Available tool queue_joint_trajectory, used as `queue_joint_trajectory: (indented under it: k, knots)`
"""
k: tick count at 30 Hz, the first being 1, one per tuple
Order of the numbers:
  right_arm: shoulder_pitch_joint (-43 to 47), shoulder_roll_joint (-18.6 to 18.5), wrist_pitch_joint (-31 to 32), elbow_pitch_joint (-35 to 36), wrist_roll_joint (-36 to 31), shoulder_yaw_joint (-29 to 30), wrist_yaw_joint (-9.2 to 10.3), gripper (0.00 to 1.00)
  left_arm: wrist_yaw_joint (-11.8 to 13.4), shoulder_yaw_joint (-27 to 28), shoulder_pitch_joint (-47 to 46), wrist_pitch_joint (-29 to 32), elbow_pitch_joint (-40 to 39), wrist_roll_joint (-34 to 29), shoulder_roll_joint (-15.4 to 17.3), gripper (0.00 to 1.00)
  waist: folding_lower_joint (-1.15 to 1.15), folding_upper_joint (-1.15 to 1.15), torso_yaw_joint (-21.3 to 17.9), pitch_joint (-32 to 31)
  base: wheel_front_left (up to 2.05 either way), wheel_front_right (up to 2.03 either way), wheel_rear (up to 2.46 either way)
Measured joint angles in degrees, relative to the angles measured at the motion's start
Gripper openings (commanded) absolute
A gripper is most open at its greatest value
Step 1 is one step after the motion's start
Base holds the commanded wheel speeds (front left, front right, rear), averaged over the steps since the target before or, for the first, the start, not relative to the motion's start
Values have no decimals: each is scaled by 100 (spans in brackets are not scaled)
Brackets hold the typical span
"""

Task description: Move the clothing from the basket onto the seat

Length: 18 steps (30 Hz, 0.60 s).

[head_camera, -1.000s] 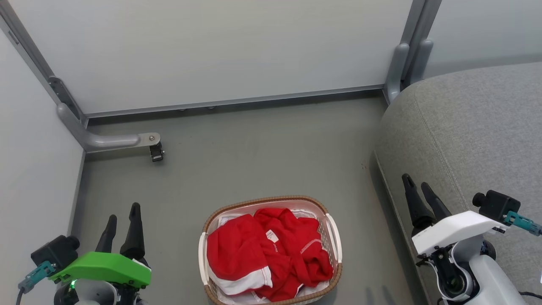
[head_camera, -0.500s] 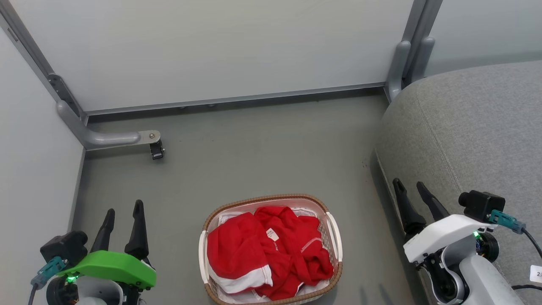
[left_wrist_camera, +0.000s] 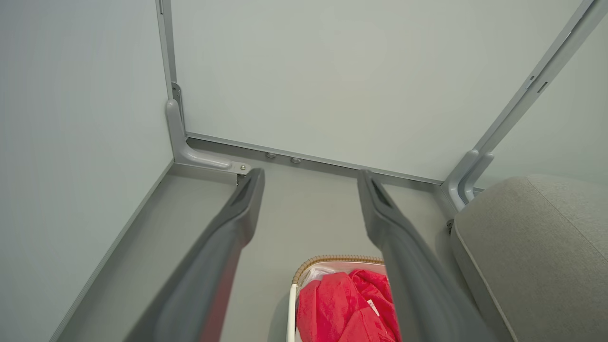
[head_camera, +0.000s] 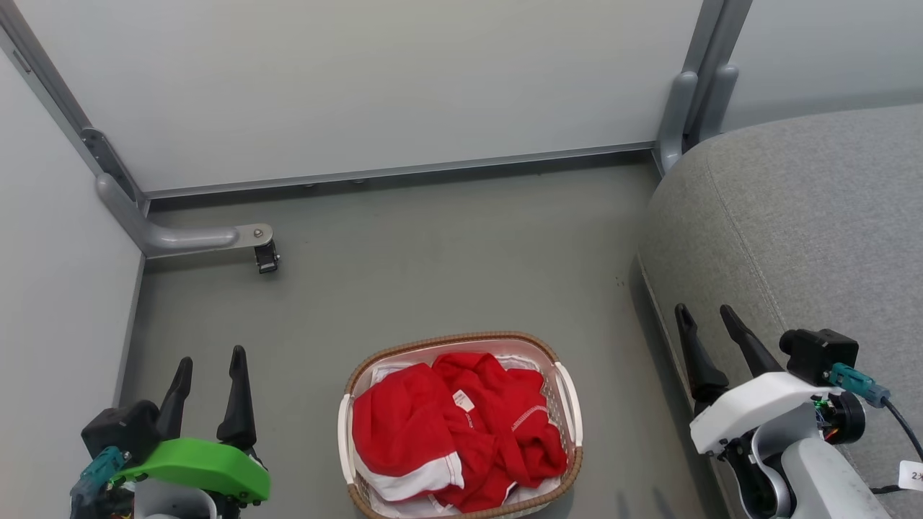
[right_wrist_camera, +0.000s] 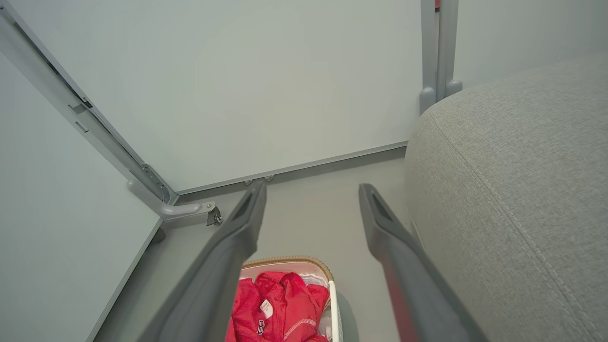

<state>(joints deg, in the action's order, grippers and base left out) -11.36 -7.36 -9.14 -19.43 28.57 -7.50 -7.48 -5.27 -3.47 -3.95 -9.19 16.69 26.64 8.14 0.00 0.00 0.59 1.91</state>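
Head view: the basket stands on the grey floor at the bottom middle, its near rim almost at the picture's lower edge; inside it the clothing lies in a crumpled red heap that covers most of the oval, with a white band along its lower left fold and a small white label near the middle; a white liner sheet peeks out beneath at the far left; how many garments make up the heap cannot be told. The seat lies to the right of the basket, apart from it, and is cut off by the right edge. The left gripper sits at the lower left, well apart from the basket, fingers spread with nothing between them; the right gripper sits at the lower right, overlapping the seat's front edge, fingers likewise parted and holding nothing; whether it touches the upholstery cannot be told.

Left wrist view: two blurred dark fingers rise with a wide gap; at the bottom between them show the basket's far rim and part of the clothing; the right finger hides the basket's right side and the bottom edge cuts off the rest; the seat's rounded corner stands at the right.

Right wrist view: the fingers stand wide apart; the basket's far end and the clothing, with label and white stitching, show low between them; the left finger covers the basket's left side; the seat and its stitched seam rise at the right; pale wall panels stand behind.
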Motion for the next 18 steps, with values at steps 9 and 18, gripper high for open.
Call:
queue_joint_trajectory:
  k: [9,18]
  knots:
    - [26,75,-126,86,-456,77,0,100,-120,56,4,-123,-102,-476,-66,100,0,0,0,11,0,0,0]
    - [7,54,-245,-1,-1023,26,0,100,-179,51,3,-248,-21,-922,-86,100,0,0,5,118,0,0,0]
